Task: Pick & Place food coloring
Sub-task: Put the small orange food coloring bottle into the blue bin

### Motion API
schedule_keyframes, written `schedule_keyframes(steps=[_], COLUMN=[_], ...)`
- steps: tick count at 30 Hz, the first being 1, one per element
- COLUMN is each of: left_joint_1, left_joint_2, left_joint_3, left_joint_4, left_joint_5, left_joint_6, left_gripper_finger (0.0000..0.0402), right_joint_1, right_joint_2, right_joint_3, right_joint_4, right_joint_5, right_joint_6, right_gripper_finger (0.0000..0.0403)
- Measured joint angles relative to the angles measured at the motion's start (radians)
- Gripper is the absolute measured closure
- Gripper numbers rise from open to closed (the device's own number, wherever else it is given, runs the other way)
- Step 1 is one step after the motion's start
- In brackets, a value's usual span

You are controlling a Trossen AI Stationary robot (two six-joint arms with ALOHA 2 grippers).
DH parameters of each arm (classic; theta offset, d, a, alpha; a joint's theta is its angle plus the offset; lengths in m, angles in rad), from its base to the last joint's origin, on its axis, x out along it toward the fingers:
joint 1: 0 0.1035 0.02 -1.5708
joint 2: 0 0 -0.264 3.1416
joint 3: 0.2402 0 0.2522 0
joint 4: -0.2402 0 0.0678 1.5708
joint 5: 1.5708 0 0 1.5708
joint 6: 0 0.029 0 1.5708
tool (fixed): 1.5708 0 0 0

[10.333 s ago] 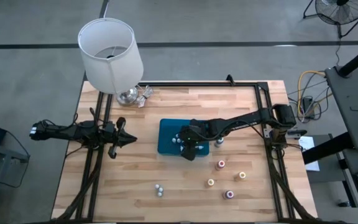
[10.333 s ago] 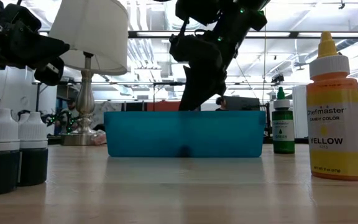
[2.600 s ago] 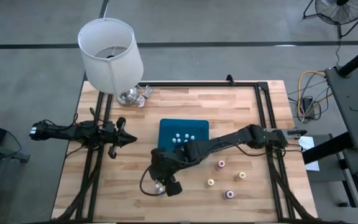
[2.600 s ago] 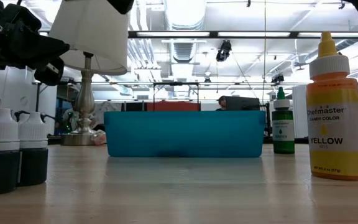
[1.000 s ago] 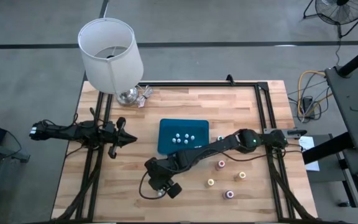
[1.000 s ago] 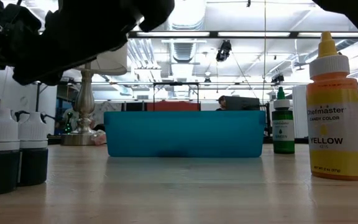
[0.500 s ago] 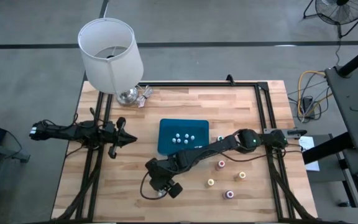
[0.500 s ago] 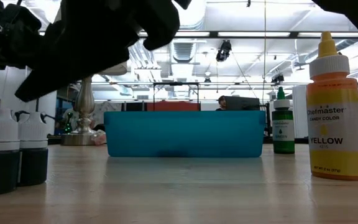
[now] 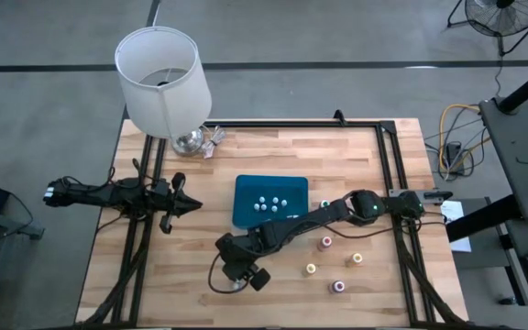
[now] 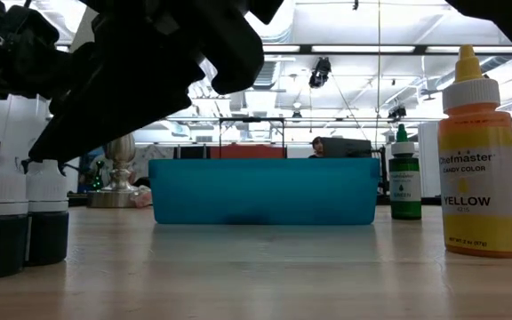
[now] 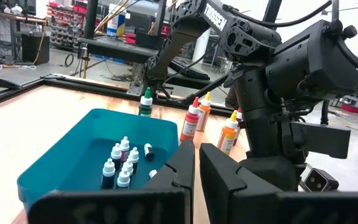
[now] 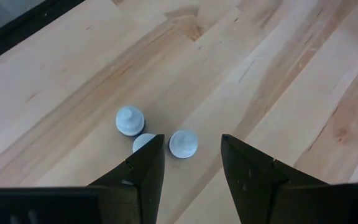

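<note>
1. Currently the right gripper (image 12: 191,158) hangs with fingers spread over three white-capped bottles (image 12: 183,143); one sits between the fingertips, two just beside one finger (image 12: 146,163).
2. Closing may clip a neighbour and topple it.
3. Descending off-centre could knock the cluster.
4. Well apart, the left gripper (image 11: 196,165) waits, pressed together, facing the blue tray (image 11: 55,168).

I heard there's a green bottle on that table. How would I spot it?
Find the blue tray in the middle of the wooden table. The green bottle stands alone just off the tray's right side. The four other bottles like it stand nearer the front edge with reddish, orange, yellow and pink tops; only this one is green.
</note>
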Motion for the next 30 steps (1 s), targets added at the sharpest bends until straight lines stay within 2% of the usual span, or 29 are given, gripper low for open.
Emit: schedule_keyframes(steps=[4, 8, 30], left_joint_1=[0.000, 0.000, 0.000], left_joint_2=[0.000, 0.000, 0.000], left_joint_3=[0.000, 0.000, 0.000], left_joint_4=[0.000, 0.000, 0.000], left_joint_5=[0.000, 0.000, 0.000], left_joint_6=[0.000, 0.000, 0.000], left_gripper_finger=[0.0402, 0.0402, 0.0402], right_joint_1=[-0.001, -0.002, -0.015], right_joint_2=[0.000, 0.000, -0.001], right_joint_3=[0.000, 0.000, -0.006], right_joint_4=[0.000, 0.003, 0.038], right_joint_5=[-0.002, -0.050, -0.052], right_joint_6=[-0.010, -0.028, -0.066], right_gripper_finger=[0.0252, 0.0252, 0.0252])
